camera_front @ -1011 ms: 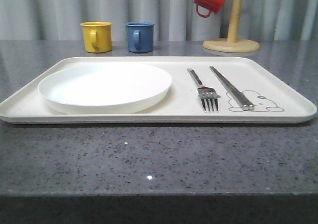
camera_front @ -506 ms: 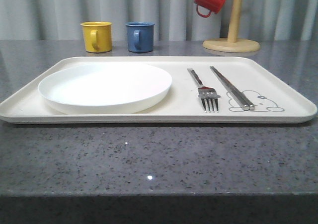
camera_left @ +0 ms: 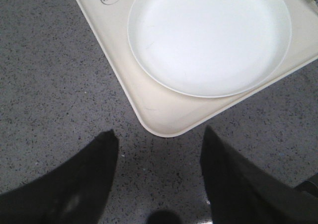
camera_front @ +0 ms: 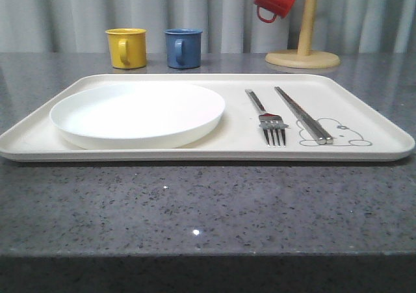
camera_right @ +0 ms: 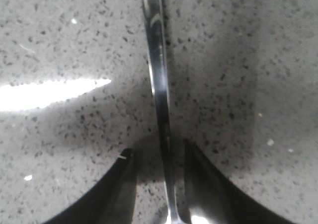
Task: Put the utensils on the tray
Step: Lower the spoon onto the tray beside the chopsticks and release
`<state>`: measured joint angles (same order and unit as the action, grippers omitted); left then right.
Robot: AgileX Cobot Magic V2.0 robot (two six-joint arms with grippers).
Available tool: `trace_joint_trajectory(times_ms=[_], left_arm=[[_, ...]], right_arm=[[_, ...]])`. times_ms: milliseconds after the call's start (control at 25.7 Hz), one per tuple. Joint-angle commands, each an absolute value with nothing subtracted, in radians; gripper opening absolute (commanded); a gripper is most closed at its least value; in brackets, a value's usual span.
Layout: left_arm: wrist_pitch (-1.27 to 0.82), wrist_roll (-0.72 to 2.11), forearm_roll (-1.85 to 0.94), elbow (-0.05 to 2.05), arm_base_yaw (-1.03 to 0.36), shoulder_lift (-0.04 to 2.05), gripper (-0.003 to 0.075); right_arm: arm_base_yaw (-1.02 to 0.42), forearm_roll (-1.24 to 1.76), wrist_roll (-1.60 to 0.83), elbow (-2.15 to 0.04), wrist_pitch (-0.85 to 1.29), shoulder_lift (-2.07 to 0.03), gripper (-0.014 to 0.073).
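Your right gripper point(camera_right: 158, 157) sits low over the grey speckled counter point(camera_right: 238, 65) with a slim shiny metal handle point(camera_right: 158, 80) running straight out from between its fingers. Going by what is already placed, this is probably the spoon, though its bowl is out of frame. The jaws stand narrowly apart, one on each side of the handle. The pads are not yet pressing the metal; the near end of the handle is visible between them. The straddle looks deliberate: a thin flat handle lying on stone gives little to pinch except its two edges.

Your left gripper point(camera_left: 158, 149) is released, jaws partly open and holding nothing, hovering over bare counter. Just ahead of its fingertips lies a rounded corner of the tray point(camera_left: 159, 119), and beyond that corner the white plate point(camera_left: 208, 35) rests inside the rim.

On the tray in the front view, the fork point(camera_front: 268, 121) and the chopsticks point(camera_front: 302, 114) lie side by side, close but apart, beside the plate. The chopstick tips overlap the rabbit drawing point(camera_front: 338, 134).

Judgement: two utensils are placed; one remains. Confirm a firm pinch before you lift, since a slick handle may slip or pivot.
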<state>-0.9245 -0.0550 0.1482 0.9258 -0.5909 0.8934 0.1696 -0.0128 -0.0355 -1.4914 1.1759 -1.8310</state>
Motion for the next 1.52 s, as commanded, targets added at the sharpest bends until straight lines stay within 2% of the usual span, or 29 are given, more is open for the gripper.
trace_joint_trajectory(times_ms=[0, 233, 389, 700, 1050, 1478], left_arm=[[-0.864, -0.066, 0.151, 0.953, -0.596, 0.891, 0.0369], [-0.864, -0.066, 0.151, 0.953, -0.596, 0.891, 0.0369], [-0.864, -0.066, 0.151, 0.953, -0.596, 0.891, 0.0369], [-0.864, -0.066, 0.151, 0.953, -0.596, 0.891, 0.0369], [-0.848, -0.066, 0.151, 0.953, -0.596, 0.891, 0.0369], [-0.834, -0.066, 0.151, 0.953, -0.596, 0.891, 0.0369]], right_arm=[[0.177, -0.009, -0.047, -1.520, 1.167, -1.794, 0.0219], [0.177, -0.009, -0.047, -1.521, 1.169, -1.792, 0.0005], [0.176, 0.000, -0.047, -1.521, 1.168, -1.787, -0.0072], [0.129, 0.096, -0.047, -1.521, 1.198, -1.706, -0.0069], [-0.053, 0.217, -0.028, -1.521, 1.261, -1.631, -0.0069], [-0.202, 0.233, 0.143, -1.520, 1.159, -1.670, -0.0069]])
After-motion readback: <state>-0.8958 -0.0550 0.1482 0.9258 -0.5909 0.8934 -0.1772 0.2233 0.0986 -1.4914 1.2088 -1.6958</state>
